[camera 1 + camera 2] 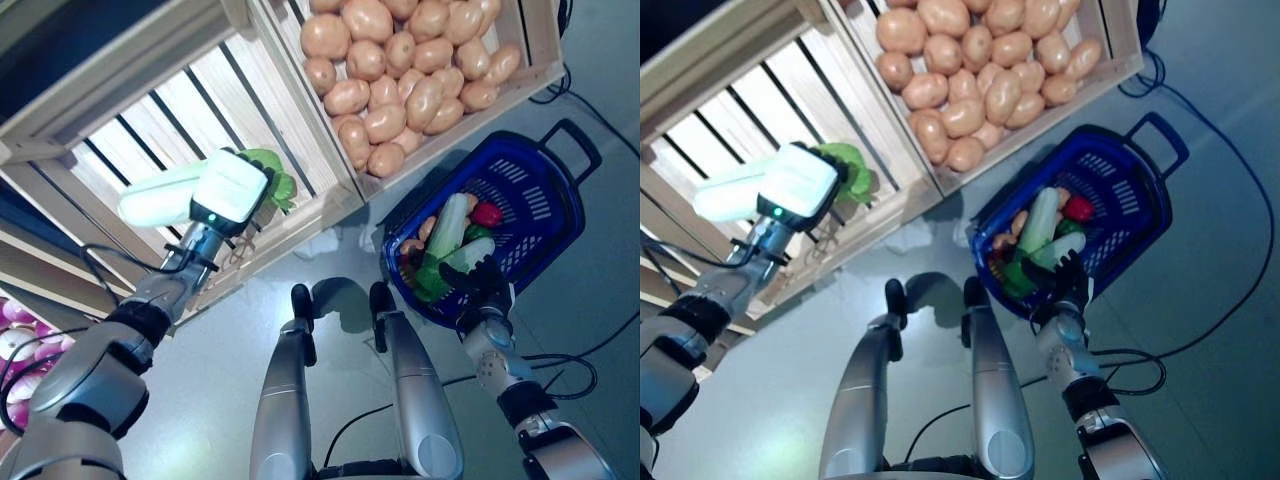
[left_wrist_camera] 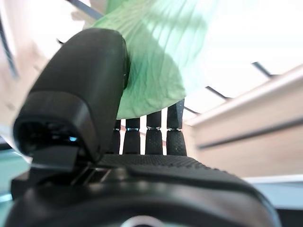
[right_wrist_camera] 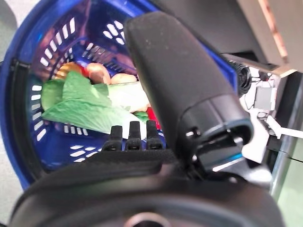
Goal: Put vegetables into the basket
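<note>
Here, line by line:

Left hand: the dark left hand (image 1: 262, 190), under its white wrist housing, sits at centre-left of the left eye view, inside the slatted pale wooden crate (image 1: 150, 120); its thumb and fingers are curled round a leafy green vegetable (image 1: 274, 180).

Leafy green vegetable: it shows just past the hand toward the right, over the crate's slats and near the crate's lower rail. In the left wrist view the broad green leaf (image 2: 156, 61) lies pressed between the thumb and the row of fingers (image 2: 154, 135).

Right hand: the dark right hand (image 1: 483, 283) is at lower right of the left eye view, at the near rim of the blue plastic shopping basket (image 1: 540, 215). Its fingers are spread open over the basket's contents. They grip nothing.

Basket contents: a long white-and-green vegetable (image 1: 447, 228), a red one (image 1: 488, 214), green leaves and brownish pieces lie heaped in the basket's near half. The basket stands on the grey floor (image 1: 600, 300), right of centre.

Potato crate: a second wooden crate filled with brown potatoes (image 1: 400, 70) fills the upper middle, above the basket and right of the slatted crate.

Views compared: the eye views show both hands well apart. The left wrist view alone shows the leaf clamped in the hand. The right wrist view alone looks down into the basket, with a flat green leaf (image 3: 80, 106) lying just past the fingertips.

Lower left edge: purple-and-white round vegetables (image 1: 15, 330) show in the left eye view only.
</note>
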Controlling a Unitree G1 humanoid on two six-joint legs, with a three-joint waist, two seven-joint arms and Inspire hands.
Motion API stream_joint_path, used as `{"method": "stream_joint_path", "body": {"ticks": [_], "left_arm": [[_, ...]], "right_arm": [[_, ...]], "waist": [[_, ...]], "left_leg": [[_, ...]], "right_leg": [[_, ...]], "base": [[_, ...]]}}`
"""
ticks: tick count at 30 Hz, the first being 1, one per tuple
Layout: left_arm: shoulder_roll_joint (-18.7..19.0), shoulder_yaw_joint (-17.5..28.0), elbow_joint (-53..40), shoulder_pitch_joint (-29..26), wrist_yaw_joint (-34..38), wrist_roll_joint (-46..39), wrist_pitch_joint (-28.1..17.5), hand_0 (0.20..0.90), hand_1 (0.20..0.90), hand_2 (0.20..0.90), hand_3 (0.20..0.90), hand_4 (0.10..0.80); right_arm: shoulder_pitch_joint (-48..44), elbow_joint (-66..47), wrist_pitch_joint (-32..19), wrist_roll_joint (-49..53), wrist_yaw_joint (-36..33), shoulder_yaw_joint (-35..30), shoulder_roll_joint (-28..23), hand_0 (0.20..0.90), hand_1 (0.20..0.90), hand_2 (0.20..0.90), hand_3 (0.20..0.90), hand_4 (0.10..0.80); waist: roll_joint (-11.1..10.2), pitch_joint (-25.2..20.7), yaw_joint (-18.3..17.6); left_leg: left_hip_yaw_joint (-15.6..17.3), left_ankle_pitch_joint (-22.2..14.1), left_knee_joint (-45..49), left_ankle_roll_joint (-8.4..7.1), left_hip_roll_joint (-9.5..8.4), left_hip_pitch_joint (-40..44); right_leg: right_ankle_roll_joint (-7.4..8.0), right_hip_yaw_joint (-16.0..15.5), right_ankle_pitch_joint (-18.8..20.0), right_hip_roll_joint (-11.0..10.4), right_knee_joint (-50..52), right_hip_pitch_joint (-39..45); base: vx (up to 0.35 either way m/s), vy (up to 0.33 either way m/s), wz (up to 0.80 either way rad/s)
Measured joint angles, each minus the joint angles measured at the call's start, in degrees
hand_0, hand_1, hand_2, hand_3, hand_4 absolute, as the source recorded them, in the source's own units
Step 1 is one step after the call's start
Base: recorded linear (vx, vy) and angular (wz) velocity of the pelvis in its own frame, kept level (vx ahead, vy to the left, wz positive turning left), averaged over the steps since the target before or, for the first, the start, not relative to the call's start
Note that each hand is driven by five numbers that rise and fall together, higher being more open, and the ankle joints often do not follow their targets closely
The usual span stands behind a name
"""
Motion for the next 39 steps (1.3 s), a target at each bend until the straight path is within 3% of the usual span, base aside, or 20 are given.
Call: {"method": "stream_joint_path", "body": {"ticks": [8, 12, 17, 20, 24, 27, 33, 39], "left_arm": [[-0.4, 12.9, -10.3, 12.7, 7.6, -5.2, -6.9, 0.300, 0.300, 0.300, 0.300, 0.400], [-2.9, 18.6, -19.8, 18.5, 9.1, -7.7, -10.3, 0.300, 0.300, 0.300, 0.300, 0.400], [-8.9, 25.1, -28.9, 26.1, 8.0, -11.5, -15.4, 0.300, 0.300, 0.300, 0.300, 0.400], [-12.2, 28.0, -34.5, 29.4, 3.4, -19.6, -20.3, 0.300, 0.300, 0.300, 0.300, 0.400], [-16.9, 31.7, -38.9, 32.8, -5.4, -34.4, -24.3, 0.300, 0.300, 0.300, 0.300, 0.400], [-21.7, 32.2, -42.5, 36.2, -18.0, -52.0, -24.8, 0.300, 0.300, 0.300, 0.300, 0.400], [-26.2, 30.6, -43.8, 39.3, -38.4, -82.9, -22.5, 0.300, 0.300, 0.300, 0.300, 0.400], [-27.1, 27.8, -43.8, 40.1, -44.7, -97.7, -16.8, 0.300, 0.300, 0.300, 0.300, 0.400]], "right_arm": [[5.4, -1.0, 0.0, -0.1, -0.4, -1.1, 0.7, 0.900, 0.900, 0.900, 0.900, 0.800], [8.0, -2.9, -0.1, -2.0, -0.5, -3.3, 1.9, 0.900, 0.900, 0.900, 0.900, 0.800], [10.1, -5.4, -0.3, -5.0, -0.7, -6.3, 3.9, 0.900, 0.900, 0.900, 0.900, 0.800], [11.5, -6.1, -0.2, -7.2, -1.0, -10.1, 5.8, 0.900, 0.900, 0.900, 0.900, 0.800], [13.8, -6.1, -0.1, -7.4, -1.3, -10.6, 6.3, 0.900, 0.900, 0.900, 0.900, 0.800], [16.5, -5.9, -0.1, -7.4, -1.6, -12.4, 8.3, 0.900, 0.900, 0.900, 0.900, 0.800], [17.6, -6.1, -0.1, -9.2, -1.8, -12.6, 9.9, 0.900, 0.900, 0.900, 0.900, 0.800], [18.5, -6.6, -0.1, -9.2, -1.9, -12.4, 10.2, 0.900, 0.900, 0.900, 0.900, 0.800]], "waist": [[-0.1, -0.1, 3.4], [0.0, -0.2, 5.3], [0.4, -0.7, 6.5], [1.4, -1.5, 7.4], [2.2, -5.9, 7.9], [2.1, -10.6, 8.1], [0.3, -15.5, 8.3], [0.1, -16.5, 8.1]], "left_leg": [[-0.6, 4.7, -14.1, 0.14, -0.16, 13.0], [-1.8, 5.7, -18.3, 0.50, -0.22, 17.5], [-2.6, 6.2, -22.2, 0.80, -0.27, 22.9], [-3.6, 6.1, -24.5, 0.82, -0.23, 27.3], [-4.8, 6.1, -26.3, 0.87, -0.27, 29.7], [-5.1, 6.1, -28.4, 0.85, -0.26, 32.5], [-4.8, 5.6, -29.1, 1.40, -0.55, 35.7], [-4.5, 5.5, -29.1, 1.59, -0.57, 37.3]], "right_leg": [[0.17, -2.1, 1.9, -0.4, -9.4, 11.5], [0.67, -3.1, 2.3, -0.7, -13.3, 16.2], [1.29, -4.5, 2.7, -0.9, -18.1, 22.6], [1.68, -6.0, 3.0, -0.8, -21.7, 28.3], [2.00, -7.4, 3.7, -0.6, -25.9, 32.6], [2.27, -8.8, 4.8, -0.3, -31.2, 37.4], [2.50, -8.9, 7.3, 0.0, -37.6, 43.3], [2.56, -8.6, 7.9, 0.0, -38.3, 45.0]], "base": [[0.078, 0.000, 0.05], [0.089, 0.000, 0.13], [0.114, 0.013, 0.11], [0.164, -0.004, 0.18], [0.130, -0.026, 0.19], [0.101, -0.017, 0.17], [0.052, 0.014, 0.01], [0.042, 0.020, -0.03]]}}
